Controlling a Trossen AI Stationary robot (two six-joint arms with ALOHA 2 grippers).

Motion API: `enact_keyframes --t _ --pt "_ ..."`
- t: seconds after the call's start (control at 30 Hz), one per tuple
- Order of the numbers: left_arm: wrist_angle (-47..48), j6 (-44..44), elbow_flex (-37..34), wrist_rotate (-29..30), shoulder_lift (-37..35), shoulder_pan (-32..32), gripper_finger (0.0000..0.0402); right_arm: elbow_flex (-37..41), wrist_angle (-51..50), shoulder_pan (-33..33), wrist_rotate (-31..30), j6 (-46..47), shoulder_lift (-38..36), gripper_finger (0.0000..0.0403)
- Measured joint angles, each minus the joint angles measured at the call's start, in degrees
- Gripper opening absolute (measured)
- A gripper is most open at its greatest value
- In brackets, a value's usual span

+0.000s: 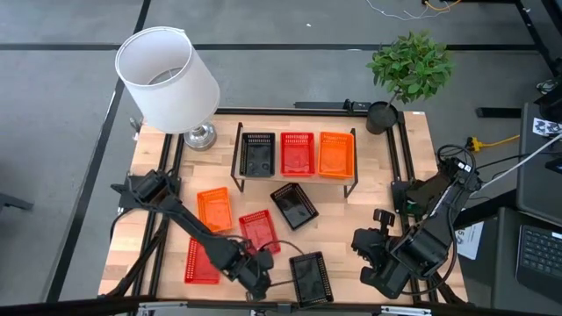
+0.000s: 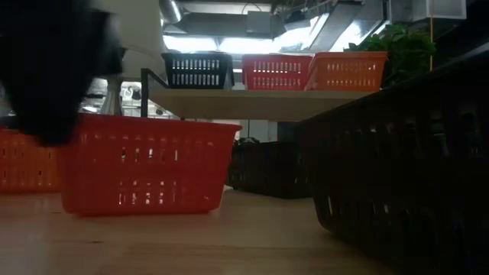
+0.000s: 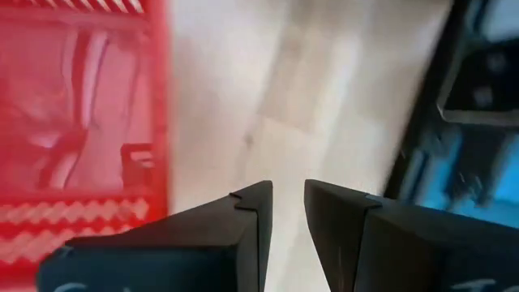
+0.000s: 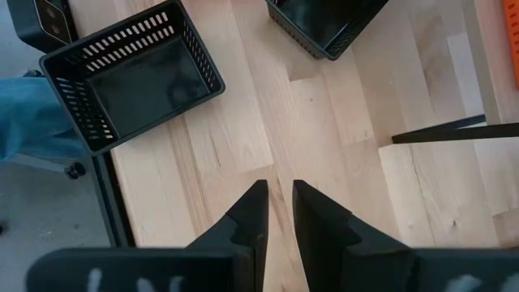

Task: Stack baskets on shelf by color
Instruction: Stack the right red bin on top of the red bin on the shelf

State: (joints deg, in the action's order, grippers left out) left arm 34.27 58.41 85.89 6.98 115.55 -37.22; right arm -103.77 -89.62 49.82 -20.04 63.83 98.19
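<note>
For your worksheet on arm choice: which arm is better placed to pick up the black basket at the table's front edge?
Probably the left. The left gripper sits right beside that black basket, between it and a red basket. The right gripper hangs farther off over bare table.

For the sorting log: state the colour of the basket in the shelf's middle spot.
Red; the middle basket on the shelf shows best in the high view.
</note>
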Motion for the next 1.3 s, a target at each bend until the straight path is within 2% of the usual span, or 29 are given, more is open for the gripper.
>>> enact_keyframes --t 0.13,0.33,0.5,0.87,1.3 --pt "2.1 -1.9 2.8 1.4 -0.1 -1.3 0.0066 0.0 0.0 0.0 0.0 0.0 0.0 0.0059" --pt "9.6 -12.1 9.2 12.3 -0.3 -0.7 0.0066 0.0 0.0 0.0 -1.8 0.0 0.0 0.0059" --pt "13.8 -11.0 8.5 11.5 -0.1 1.3 0.0066 0.0 0.1 0.0 -1.8 0.0 0.0 0.0059" --pt "12.1 -10.2 5.7 9.3 -0.1 2.5 0.0066 0.0 0.0 0.5 -1.9 0.0 0.0 0.0059" --pt "11.9 -8.9 5.5 8.4 -0.1 2.5 0.0067 0.0 0.0 0.5 -1.9 0.0 0.0 0.0059"
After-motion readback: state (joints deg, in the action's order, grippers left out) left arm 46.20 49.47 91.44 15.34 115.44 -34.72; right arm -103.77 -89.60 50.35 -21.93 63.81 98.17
